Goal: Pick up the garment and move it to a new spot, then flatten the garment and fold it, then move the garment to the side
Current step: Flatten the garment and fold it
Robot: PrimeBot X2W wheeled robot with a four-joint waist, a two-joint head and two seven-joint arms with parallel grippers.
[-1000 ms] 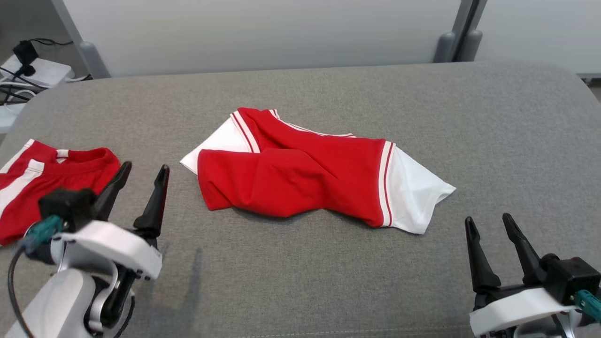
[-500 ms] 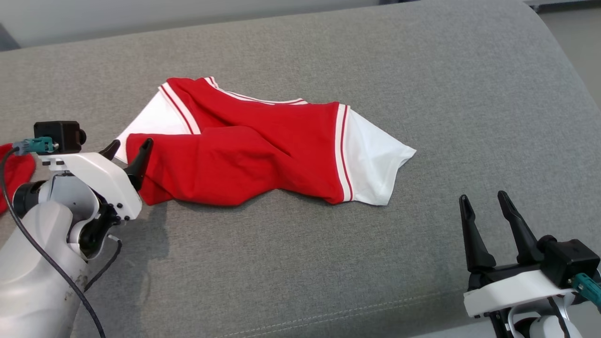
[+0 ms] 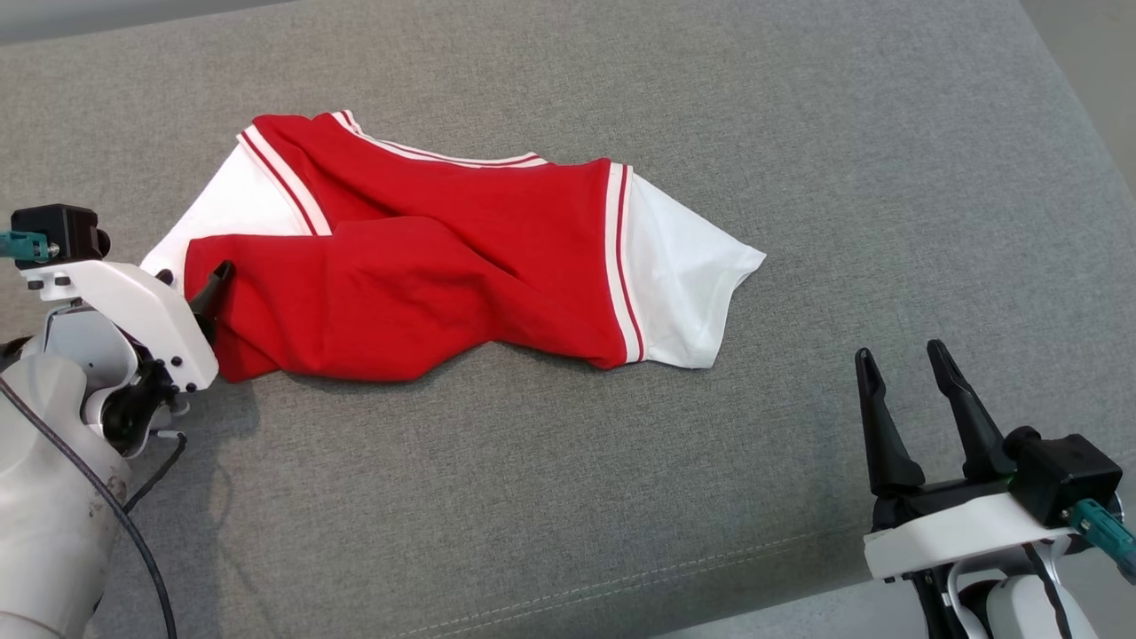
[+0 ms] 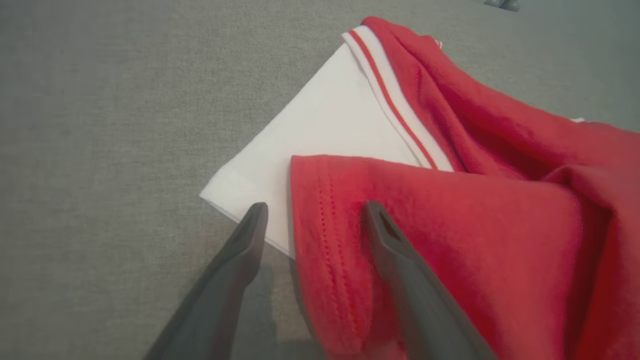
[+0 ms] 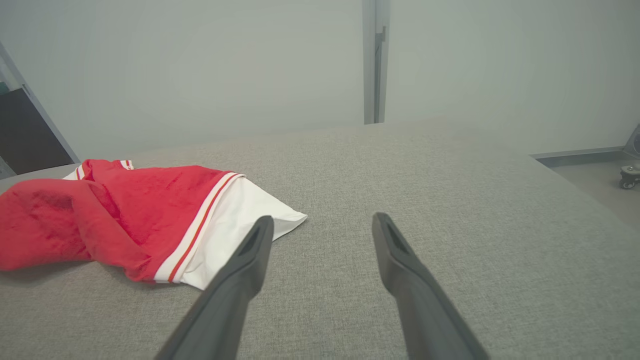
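On the grey padded surface (image 3: 621,497), the head view shows us the red-and-white garment (image 3: 426,266) crumpled left of centre, our left gripper (image 3: 193,273) at its left end, and our right gripper (image 3: 898,355) spread wide, well apart from it. In the left wrist view, parted jaws straddle the red hem (image 4: 320,190), gripping nothing, beside a white sleeve (image 4: 310,125). In the right wrist view, spread fingers (image 5: 240,270) point beside the other sleeve (image 5: 235,210). We judge the cloth light, soft and limp; pinch that hem.
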